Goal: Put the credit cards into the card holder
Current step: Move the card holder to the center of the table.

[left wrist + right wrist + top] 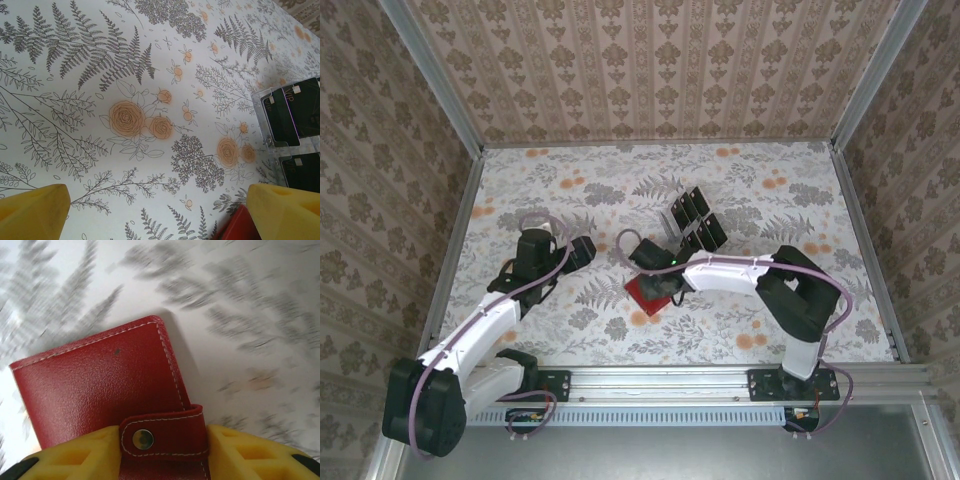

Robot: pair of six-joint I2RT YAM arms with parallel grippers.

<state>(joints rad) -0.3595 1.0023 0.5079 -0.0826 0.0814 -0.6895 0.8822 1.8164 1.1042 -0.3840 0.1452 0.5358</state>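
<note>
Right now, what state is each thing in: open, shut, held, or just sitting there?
card holder: folded and snapped shut, not gripped yet.
right gripper: part open at the card holder.
left gripper: wide open, holding nothing, above the table.
credit cards: slotted in the clear rack, untouched.
clear rack: standing on the table, loaded with cards.

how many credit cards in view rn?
4 visible, all standing in the clear rack: far-left card, far-right card, near-left card, near-right card. More may be hidden behind them.
</note>
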